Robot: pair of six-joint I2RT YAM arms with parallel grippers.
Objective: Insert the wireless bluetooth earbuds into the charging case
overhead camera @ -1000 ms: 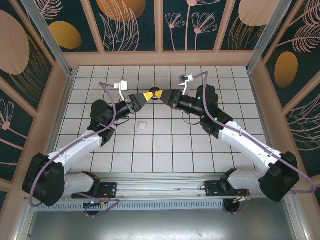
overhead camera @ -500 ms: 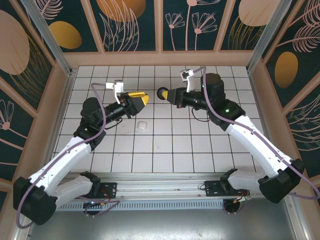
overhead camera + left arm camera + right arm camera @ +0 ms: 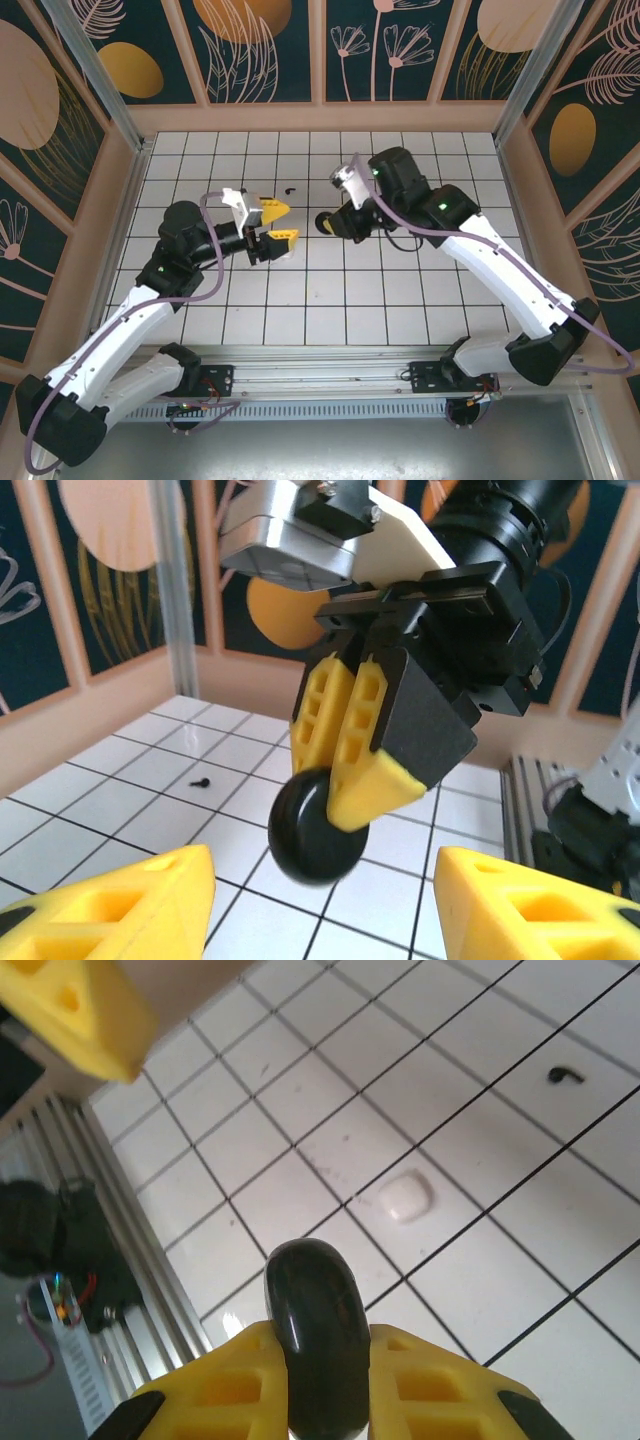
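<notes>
Your right gripper [image 3: 336, 222] was clamped on the black round disc [image 3: 324, 222], probably the charging case, offering it toward your left gripper [image 3: 277, 223] at 9 o'clock, whose jaws stood apart and empty. A black earbud [image 3: 291, 189] lay on the tiles [image 3: 400, 300] at 11 o'clock. Your left wrist view showed the disc off the tiles; the overhead left that unclear.
</notes>
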